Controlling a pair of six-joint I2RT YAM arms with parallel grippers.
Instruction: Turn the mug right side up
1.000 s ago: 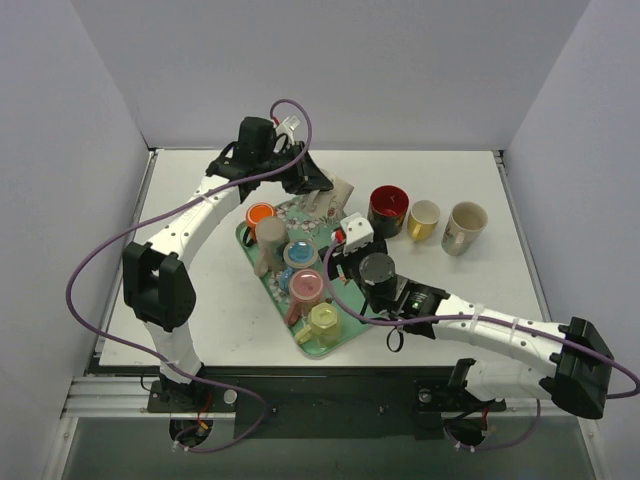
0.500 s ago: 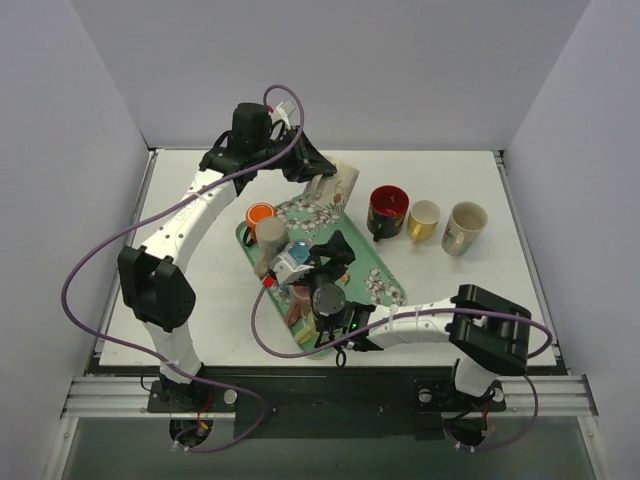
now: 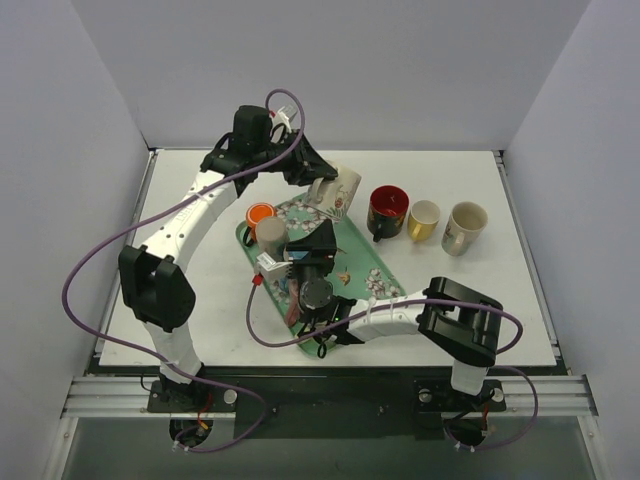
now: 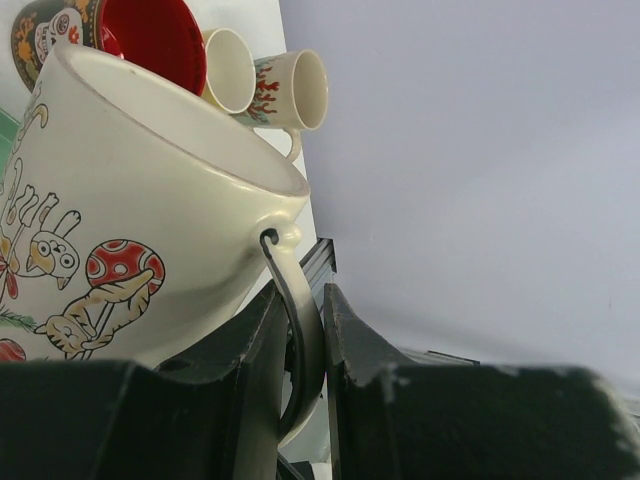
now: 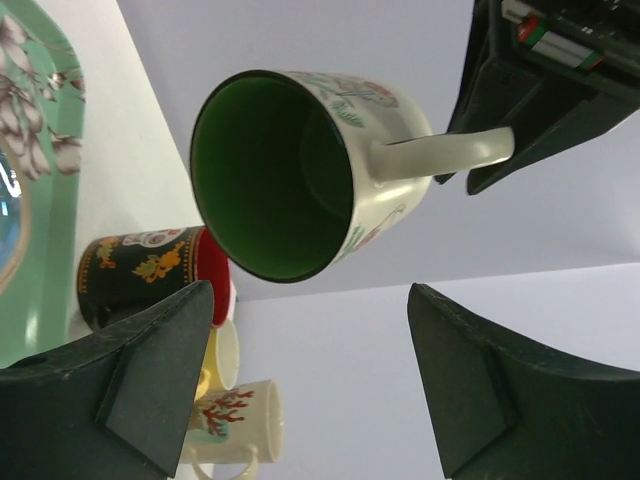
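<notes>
Here the left pincer (image 4: 298, 345) pinches the handle (image 4: 292, 285) of the mug (image 4: 130, 200) (tilted, empty); right pincer (image 5: 310, 340) spread.

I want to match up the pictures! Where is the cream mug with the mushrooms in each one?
Top external: the cream mug is upper middle, tilted, by the green tray's far end.
Left wrist: it fills the left side, its handle pinched by the left gripper.
Right wrist: upper middle, its green inside facing the camera.
Shared landmark: the black mug with a red inside.
</notes>
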